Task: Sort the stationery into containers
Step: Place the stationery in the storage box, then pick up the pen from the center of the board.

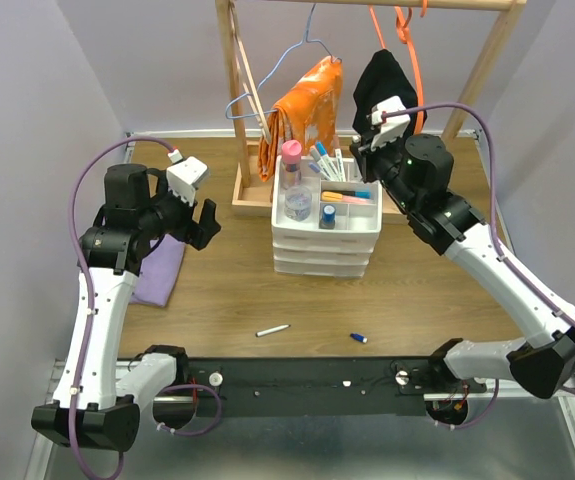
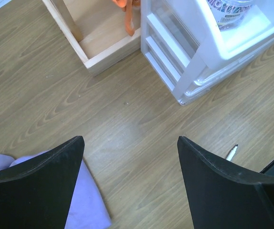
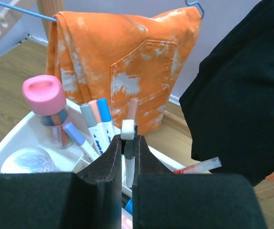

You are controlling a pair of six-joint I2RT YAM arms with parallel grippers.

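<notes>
The white divided tray (image 1: 365,215) tops a small white drawer unit at the table's middle. It holds a pink-capped bottle (image 1: 291,152), a clear jar (image 1: 298,205), a blue-capped bottle (image 1: 328,216) and several markers (image 1: 327,160). My right gripper (image 1: 367,140) hovers over the tray's back right, shut on a white marker (image 3: 130,169) with a white-and-black tip; the other markers (image 3: 96,124) stand just beyond it. My left gripper (image 1: 202,222) is open and empty left of the drawer unit (image 2: 175,52). A white pen (image 1: 273,329) and a small blue piece (image 1: 358,338) lie on the table in front.
A wooden clothes-rack base (image 1: 252,195) stands behind the tray, with an orange garment (image 1: 302,110) and a black garment (image 1: 387,85) hanging above. A purple cloth (image 1: 162,270) lies at the left. A black rail (image 1: 297,380) runs along the near edge.
</notes>
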